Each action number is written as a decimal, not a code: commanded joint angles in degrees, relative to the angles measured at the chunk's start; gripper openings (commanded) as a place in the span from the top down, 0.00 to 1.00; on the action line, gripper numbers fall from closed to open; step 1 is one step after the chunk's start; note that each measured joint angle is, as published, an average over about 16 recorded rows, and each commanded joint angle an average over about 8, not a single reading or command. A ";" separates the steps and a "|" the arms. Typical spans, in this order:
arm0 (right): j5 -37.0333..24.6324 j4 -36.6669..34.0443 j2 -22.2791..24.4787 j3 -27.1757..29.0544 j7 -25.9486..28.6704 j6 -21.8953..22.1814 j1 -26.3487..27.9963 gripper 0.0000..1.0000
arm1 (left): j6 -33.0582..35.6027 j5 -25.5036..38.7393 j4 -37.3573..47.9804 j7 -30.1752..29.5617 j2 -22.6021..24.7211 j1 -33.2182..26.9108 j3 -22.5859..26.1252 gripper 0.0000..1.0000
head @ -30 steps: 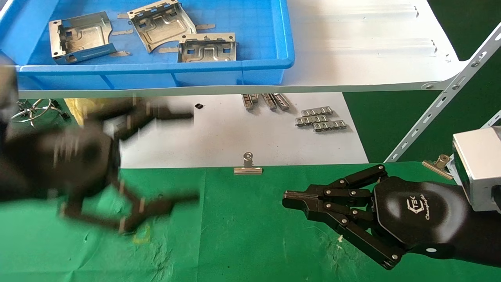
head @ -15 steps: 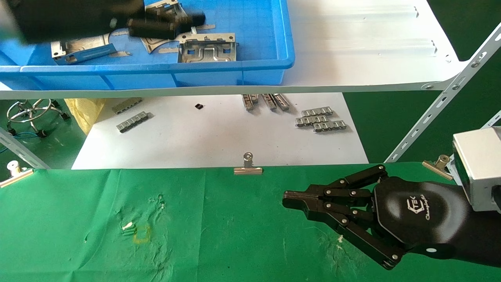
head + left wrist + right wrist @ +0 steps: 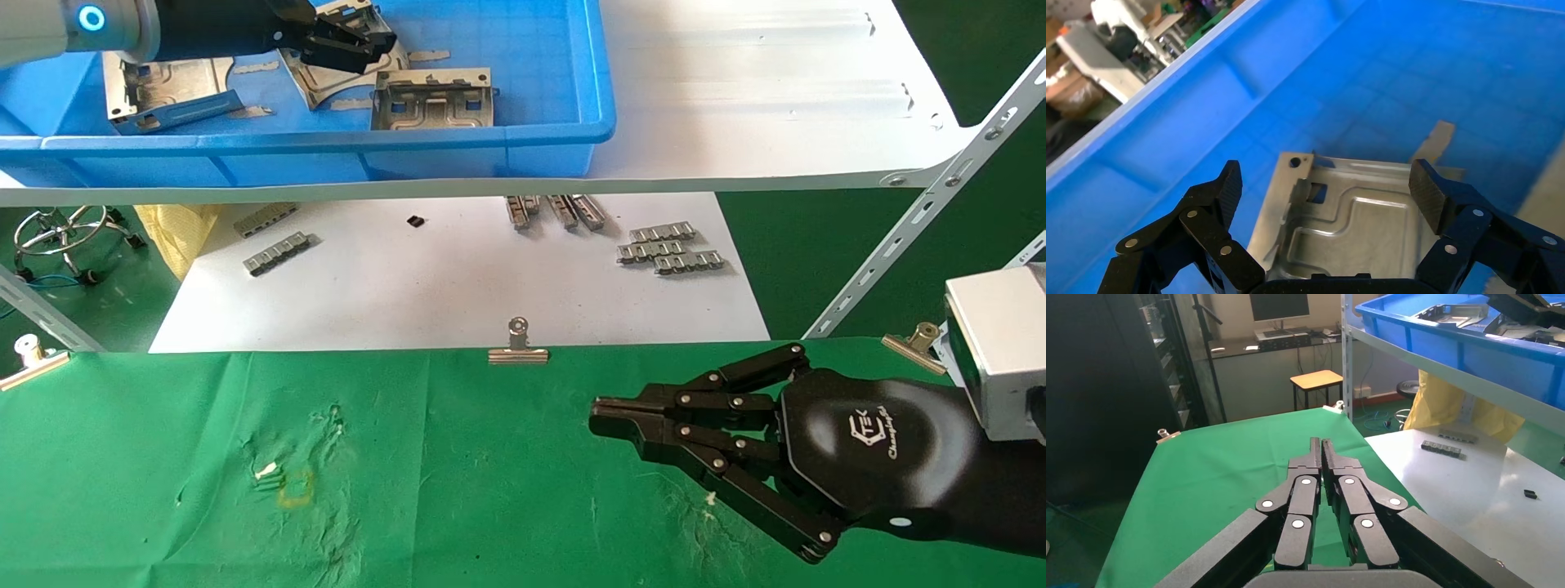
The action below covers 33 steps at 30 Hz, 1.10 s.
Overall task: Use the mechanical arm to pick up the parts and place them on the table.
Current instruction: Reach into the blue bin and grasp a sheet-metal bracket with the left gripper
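Three silvery brackets lie in the blue bin [image 3: 531, 131]: one at the left [image 3: 167, 86], one in the middle [image 3: 331, 82], one at the right [image 3: 433, 102]. My left gripper [image 3: 380, 45] is open and reaches into the bin over the middle bracket. In the left wrist view this bracket [image 3: 1352, 214] lies flat between the spread fingers of the left gripper [image 3: 1327, 184], which do not touch it. My right gripper [image 3: 596, 420] is shut and empty, parked well above the green table [image 3: 458, 490]; it also shows in the right wrist view [image 3: 1321, 444].
The bin stands on a white shelf board [image 3: 735, 98]. Below it a white sheet [image 3: 458, 286] holds small ridged metal strips [image 3: 670, 249]. Binder clips [image 3: 517, 347] hold the cloth's far edge. A yellow square mark [image 3: 296, 486] is on the cloth at left.
My left arm has swung across from over the green table into the blue bin, and its open fingers have settled over the middle bracket. The right arm has not moved.
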 commanded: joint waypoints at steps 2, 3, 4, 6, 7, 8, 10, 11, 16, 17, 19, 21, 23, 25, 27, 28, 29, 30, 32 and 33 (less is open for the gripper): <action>0.00 0.00 0.00 0.00 0.00 0.00 0.00 0.00 | -1.93 0.20 2.74 0.07 1.03 -0.67 0.06 1.00; 0.00 0.00 0.00 0.00 0.00 0.00 0.00 0.00 | -2.44 0.09 3.36 -0.23 1.16 -0.83 -0.03 1.00; 0.00 0.00 0.00 0.00 0.00 0.00 0.00 0.00 | -2.94 -0.01 3.91 -0.54 1.27 -0.97 -0.11 1.00; 0.00 0.00 0.00 0.00 0.00 0.00 0.00 0.00 | -3.78 -0.20 4.85 -1.21 1.39 -1.26 -0.26 1.00; 0.00 0.00 0.00 0.00 0.00 0.00 0.00 0.00 | -4.11 -0.24 5.23 -1.52 1.41 -1.41 -0.29 1.00; 0.00 0.00 0.00 0.00 0.00 0.00 0.00 0.00 | -4.40 -0.24 5.58 -1.83 1.41 -1.56 -0.29 1.00; 0.00 0.00 0.00 0.00 0.00 0.00 0.00 0.00 | -4.80 -0.10 6.11 -2.37 1.42 -1.84 -0.20 1.00; 0.00 0.00 0.00 0.00 0.00 0.00 0.00 0.00 | -4.96 0.04 6.35 -2.62 1.41 -1.97 -0.10 1.00; 0.00 0.00 0.00 0.00 0.00 0.00 0.00 0.00 | -5.18 0.93 7.17 -3.89 1.41 -2.48 0.52 1.00; 0.00 0.00 0.00 0.00 0.00 0.00 0.00 0.00 | -5.13 1.12 7.27 -4.13 1.40 -2.55 0.65 1.00; 0.00 0.00 0.00 0.00 0.00 0.00 0.00 0.00 | -4.92 1.47 7.39 -4.57 1.36 -2.66 0.89 1.00; 0.00 0.00 0.00 0.00 0.00 0.00 0.00 0.00 | -4.65 1.82 7.45 -4.93 1.30 -2.73 1.14 1.00; 0.00 0.00 0.00 0.00 0.00 0.00 0.00 0.00 | -4.40 2.15 7.47 -5.24 1.23 -2.76 1.37 1.00; 0.00 0.00 0.00 0.00 0.00 0.00 0.00 0.00 | -4.23 2.43 7.47 -5.51 1.10 -2.73 1.56 1.00; 0.00 0.00 0.00 0.00 0.00 0.00 0.00 0.00 | -4.19 2.64 7.44 -5.74 0.94 -2.67 1.70 1.00; 0.00 0.00 0.00 0.00 0.00 0.00 0.00 0.00 | -4.20 2.70 7.41 -5.85 0.85 -2.64 1.75 1.00; 0.00 0.00 0.00 0.00 0.00 0.00 0.00 0.00 | -4.22 2.75 7.37 -5.95 0.76 -2.61 1.78 1.00; 0.00 0.00 0.00 0.00 0.00 0.00 0.00 0.00 | -4.24 2.77 7.33 -6.05 0.67 -2.58 1.80 1.00; 0.00 0.00 0.00 0.00 0.00 0.00 0.00 0.00 | -4.25 2.77 7.23 -6.24 0.47 -2.54 1.80 1.00; 0.00 0.00 0.00 0.00 0.00 0.00 0.00 0.00 | -4.22 2.75 7.19 -6.35 0.40 -2.52 1.78 1.00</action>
